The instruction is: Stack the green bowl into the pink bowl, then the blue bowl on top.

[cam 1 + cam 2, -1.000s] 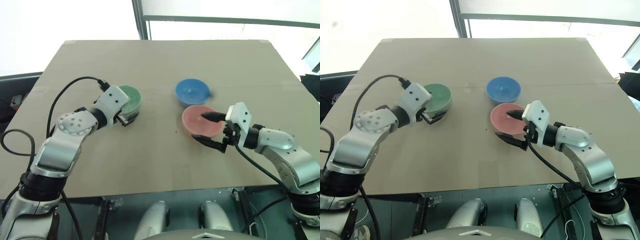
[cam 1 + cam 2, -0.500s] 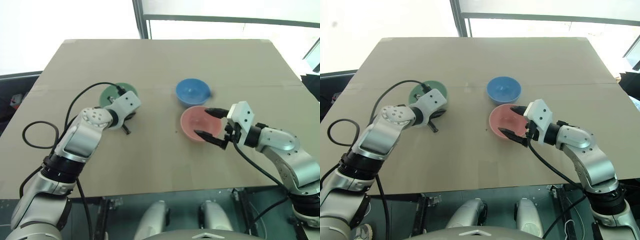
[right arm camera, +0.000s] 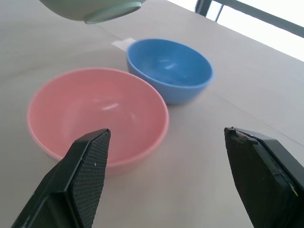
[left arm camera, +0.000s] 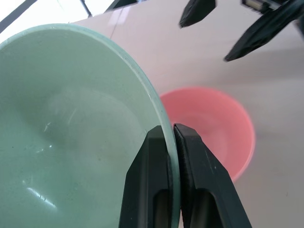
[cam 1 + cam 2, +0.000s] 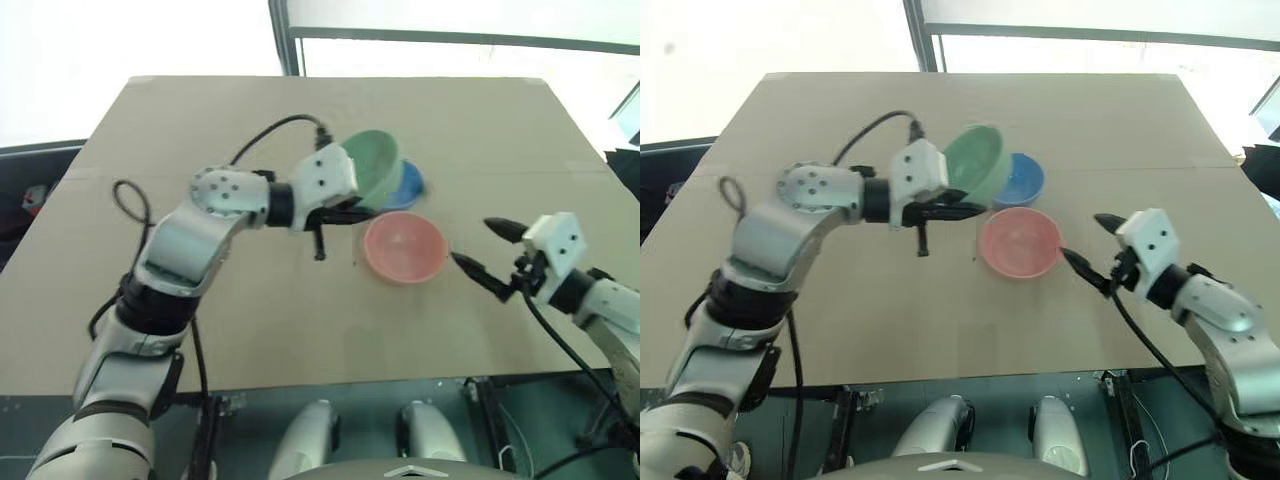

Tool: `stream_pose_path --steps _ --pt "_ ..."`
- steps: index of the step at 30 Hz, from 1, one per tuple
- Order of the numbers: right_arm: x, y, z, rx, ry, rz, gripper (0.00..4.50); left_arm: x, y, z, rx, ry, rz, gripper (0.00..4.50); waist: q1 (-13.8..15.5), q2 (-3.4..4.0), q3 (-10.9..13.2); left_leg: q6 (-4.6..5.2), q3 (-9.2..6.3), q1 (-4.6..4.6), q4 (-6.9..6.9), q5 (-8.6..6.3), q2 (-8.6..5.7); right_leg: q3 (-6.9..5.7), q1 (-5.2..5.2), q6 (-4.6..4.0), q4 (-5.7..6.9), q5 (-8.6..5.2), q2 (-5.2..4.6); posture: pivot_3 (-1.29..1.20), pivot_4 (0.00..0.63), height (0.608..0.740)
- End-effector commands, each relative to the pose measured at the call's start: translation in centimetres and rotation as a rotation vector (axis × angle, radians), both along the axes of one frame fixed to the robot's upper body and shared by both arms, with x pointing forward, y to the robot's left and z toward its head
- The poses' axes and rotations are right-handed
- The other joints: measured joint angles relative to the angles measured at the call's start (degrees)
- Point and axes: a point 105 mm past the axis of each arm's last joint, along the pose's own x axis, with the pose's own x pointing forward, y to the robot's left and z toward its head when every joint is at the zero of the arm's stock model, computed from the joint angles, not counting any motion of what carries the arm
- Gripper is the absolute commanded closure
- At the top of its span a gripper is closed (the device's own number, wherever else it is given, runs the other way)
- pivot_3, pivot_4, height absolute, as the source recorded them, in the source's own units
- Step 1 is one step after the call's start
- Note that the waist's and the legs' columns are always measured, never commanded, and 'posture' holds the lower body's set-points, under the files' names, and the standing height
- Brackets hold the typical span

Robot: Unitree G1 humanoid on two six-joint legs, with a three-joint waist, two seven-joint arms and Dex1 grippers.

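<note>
No text, label, brand, number or sign can be read anywhere in these views. The green bowl (image 5: 372, 168), the pink bowl (image 5: 404, 246) and the blue bowl (image 3: 169, 69) are plain and unmarked, and the brown table (image 5: 300, 320) carries no print.
</note>
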Motion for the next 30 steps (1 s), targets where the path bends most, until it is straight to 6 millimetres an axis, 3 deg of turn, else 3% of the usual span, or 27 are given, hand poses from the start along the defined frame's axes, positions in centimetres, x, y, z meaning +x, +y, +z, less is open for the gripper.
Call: stream_pose_path --steps 1,6,10,13,18,25,30 --pt "-0.6 0.0 1.6 -0.032 -0.082 -0.025 0.45 0.0 -0.9 0.1 0.012 -0.003 -0.100 3.88 -0.31 0.00 0.00 0.00 0.02 0.01 0.00 0.00 0.00 0.01 0.01 0.00 0.00 0.00 0.01 0.00 0.150 0.740" --pt "-0.7 0.1 1.6 -0.040 -0.094 -0.037 0.45 0.4 -1.2 -0.8 0.019 0.015 -0.143 1.76 -0.51 -0.01 0.00 -0.03 0.05 0.06 0.13 0.03 0.07 0.05 0.05 0.01 0.06 0.00 0.12 0.00 0.150 0.740" --pt "-0.2 0.3 1.6 -0.068 -0.102 -0.022 0.45 1.2 -0.1 1.2 -0.144 0.085 -0.064 0.17 -0.47 -0.01 0.00 -0.03 -0.04 -0.01 0.14 0.03 0.07 0.02 0.04 0.01 0.19 0.00 0.13 0.00 0.150 0.740" --pt "1.7 0.4 1.9 -0.131 -0.116 0.015 0.45 1.8 2.4 2.6 -0.361 0.165 0.032 0.17 -1.02 0.00 0.00 -0.02 -0.03 -0.03 0.22 0.02 0.07 0.01 0.04 0.01 0.25 0.00 0.11 0.00 0.150 0.740" --pt "5.5 1.3 2.6 -0.271 -0.152 0.135 0.45 0.8 6.9 2.1 -0.469 0.280 0.147 0.17 -2.00 -0.01 0.01 -0.07 0.00 0.12 0.22 0.05 0.15 0.02 0.08 0.01 0.16 0.00 0.14 0.00 0.150 0.740" --pt "12.3 2.1 3.2 -0.575 -0.238 0.297 0.45 -1.9 11.4 -1.1 -0.472 0.180 0.409 0.06 -2.18 0.00 0.04 -0.05 -0.01 0.09 0.10 0.04 0.05 -0.01 0.03 0.00 -0.03 0.01 -0.08 0.00 0.150 0.740" --pt "14.8 3.8 1.6 -0.817 -0.282 0.450 0.45 -3.5 13.6 -2.4 -0.478 0.163 0.531 0.06 -1.93 0.00 0.04 -0.13 -0.27 0.04 -0.24 0.07 0.10 -0.28 -0.05 -0.02 -0.26 0.00 -0.06 0.00 0.150 0.740"
